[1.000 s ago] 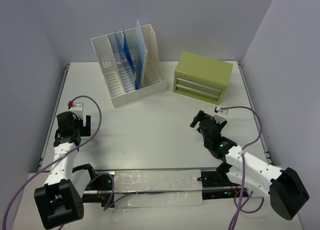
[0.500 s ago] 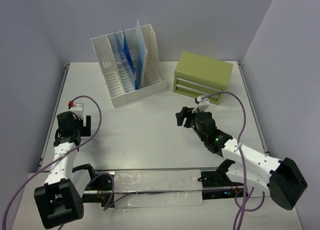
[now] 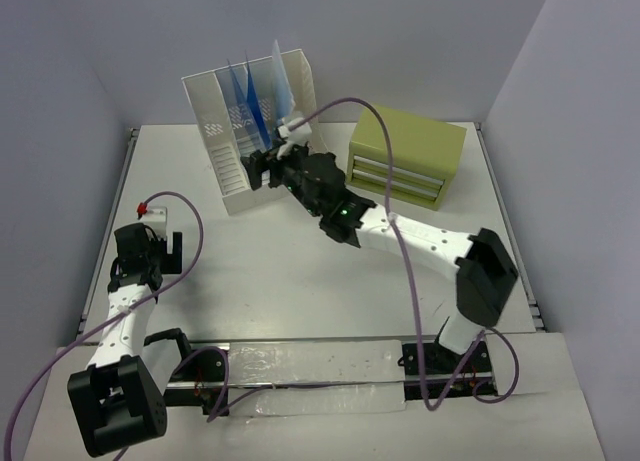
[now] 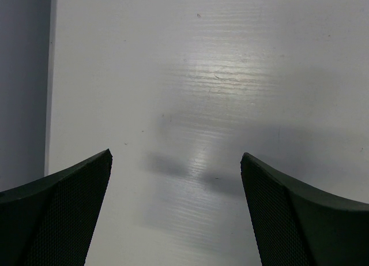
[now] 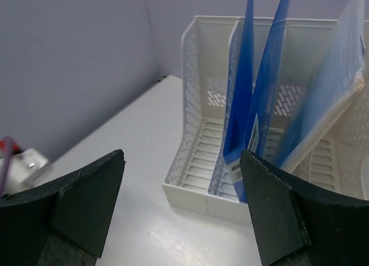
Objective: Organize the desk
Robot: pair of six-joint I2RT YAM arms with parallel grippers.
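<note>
Top view: right gripper [image 3: 262,168] sat in front of the file rack [image 3: 222,171] and hid the lower part of its middle and right slots. The jaw gap was unreadable there, dark on dark. The purple cable [image 3: 350,103] crossed the green drawer box [image 3: 410,136] and hid a thin strip of it.

Right wrist view: both fingers [image 5: 75,214] were cut off by the bottom edge. The file rack's right side was cut by the right edge. The blue folders [image 5: 249,75] were cut at the top, and their label [image 5: 233,172] was too small to read. A red-and-white bit [image 5: 17,159] at the left edge was blurred, couldn't tell what.

Left wrist view: left gripper [image 4: 176,155] fingers were cut off at the bottom corners. Only a patch of the desk [image 4: 202,58] showed.
</note>
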